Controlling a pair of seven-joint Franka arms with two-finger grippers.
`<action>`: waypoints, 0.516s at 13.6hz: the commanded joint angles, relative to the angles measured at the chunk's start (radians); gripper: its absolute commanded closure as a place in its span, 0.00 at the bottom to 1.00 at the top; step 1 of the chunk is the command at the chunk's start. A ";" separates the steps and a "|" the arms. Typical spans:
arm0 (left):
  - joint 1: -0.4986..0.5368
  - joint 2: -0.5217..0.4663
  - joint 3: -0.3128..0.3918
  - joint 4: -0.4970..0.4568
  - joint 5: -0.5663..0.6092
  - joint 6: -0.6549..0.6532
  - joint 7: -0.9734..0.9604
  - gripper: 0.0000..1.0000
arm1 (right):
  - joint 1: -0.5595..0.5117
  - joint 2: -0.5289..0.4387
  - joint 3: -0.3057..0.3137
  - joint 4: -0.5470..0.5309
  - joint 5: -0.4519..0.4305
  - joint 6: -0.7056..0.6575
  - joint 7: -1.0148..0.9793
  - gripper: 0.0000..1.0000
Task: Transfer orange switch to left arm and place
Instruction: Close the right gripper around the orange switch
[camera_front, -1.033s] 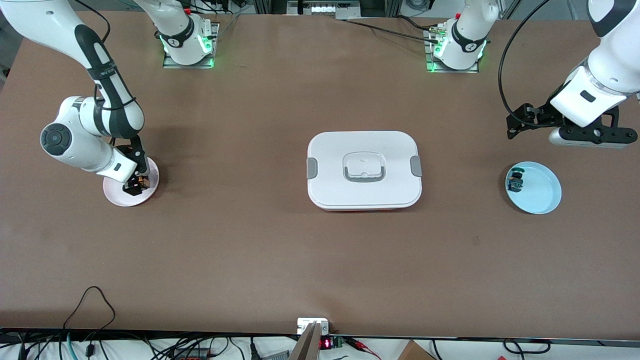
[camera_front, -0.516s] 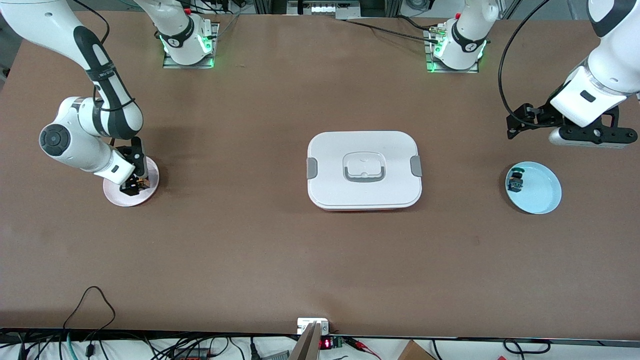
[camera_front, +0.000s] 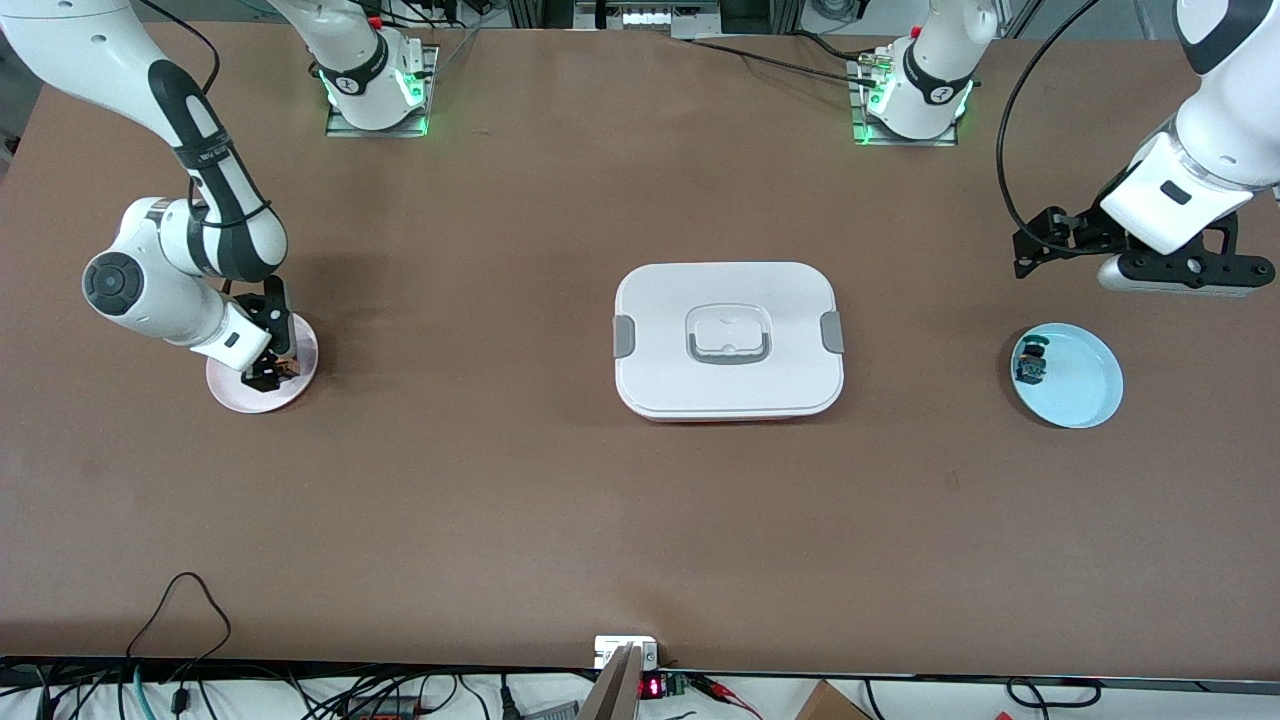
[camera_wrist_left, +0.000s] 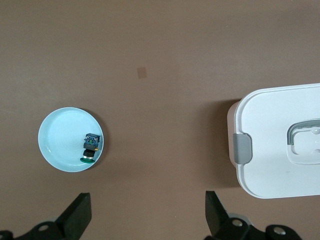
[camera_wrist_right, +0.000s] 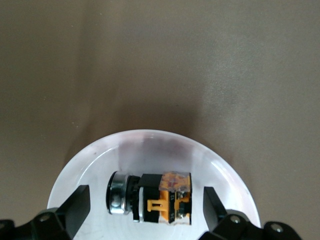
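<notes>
The desk (camera_front: 500, 480) is plain brown. The box (camera_front: 728, 340) is white with grey clips and handle; one plate (camera_front: 240, 395) is pale pink, the other plate (camera_front: 1085, 385) light blue. The switch (camera_wrist_right: 155, 200) is black and orange with a silver end; the fingers (camera_wrist_right: 75, 210) are black.

No word, brand or number can be read with any certainty. The small display (camera_front: 651, 687) at the 6 o'clock edge of the desk (camera_front: 560, 500) glows with red digits, too small to make out. The orange switch (camera_wrist_right: 161, 199) carries tiny dark marks on its orange piece in the right wrist view, also illegible. The band (camera_front: 204, 150) around the right arm bears printing that cannot be deciphered.
</notes>
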 joint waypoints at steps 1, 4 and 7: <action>-0.002 0.014 0.002 0.032 -0.015 -0.024 -0.008 0.00 | -0.011 0.017 0.008 -0.002 0.003 0.037 0.001 0.00; -0.002 0.014 0.002 0.032 -0.015 -0.024 -0.008 0.00 | -0.016 0.023 0.008 -0.011 0.003 0.053 0.001 0.00; -0.002 0.014 0.002 0.032 -0.015 -0.026 -0.008 0.00 | -0.018 0.025 0.010 -0.013 0.003 0.064 -0.009 0.09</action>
